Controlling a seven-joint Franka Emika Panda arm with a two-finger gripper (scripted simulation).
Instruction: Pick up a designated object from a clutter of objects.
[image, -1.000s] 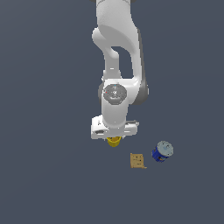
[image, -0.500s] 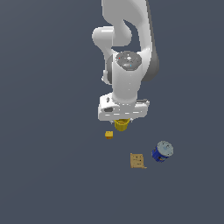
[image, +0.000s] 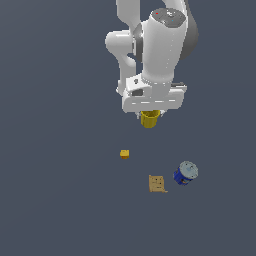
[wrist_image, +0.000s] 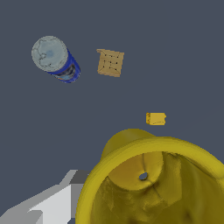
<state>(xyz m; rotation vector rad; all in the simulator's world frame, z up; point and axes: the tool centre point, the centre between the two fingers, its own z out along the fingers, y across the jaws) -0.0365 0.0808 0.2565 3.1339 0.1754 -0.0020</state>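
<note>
The main risk from here is, by my judgement, the plain yellow tapered hollow cup (image: 149, 119) slipping out of the claw (image: 150, 116); its walls are sloping and smooth-looking, so a pinch on the rim or on one wall could be letting it tilt or slide downward if the arm is jerking or swinging sideways; a fall would be dropping it toward the tiny yellow-orange cube (image: 125, 154), which is lying below the cup and slightly toward the exterior view's left, and could be scattering the clutter.

The claw is holding the cup: the cup is hanging directly beneath the white hand body, clear of the dark grey floor (image: 50, 200), with its upper part tucked up between the jaws; the fingers themselves are mostly hidden behind the hand in the exterior view, and in the wrist view only one pale grey finger (wrist_image: 43, 205) is showing just beside the cup's outer wall, so the exact contact is hard to read.

Relative to the cup, the flat tan box (image: 156, 183) is resting well below; the blue can with a grey lid (image: 185, 174) is lying just beside that box, on the exterior view's right; none of them is touching the cup.
</note>
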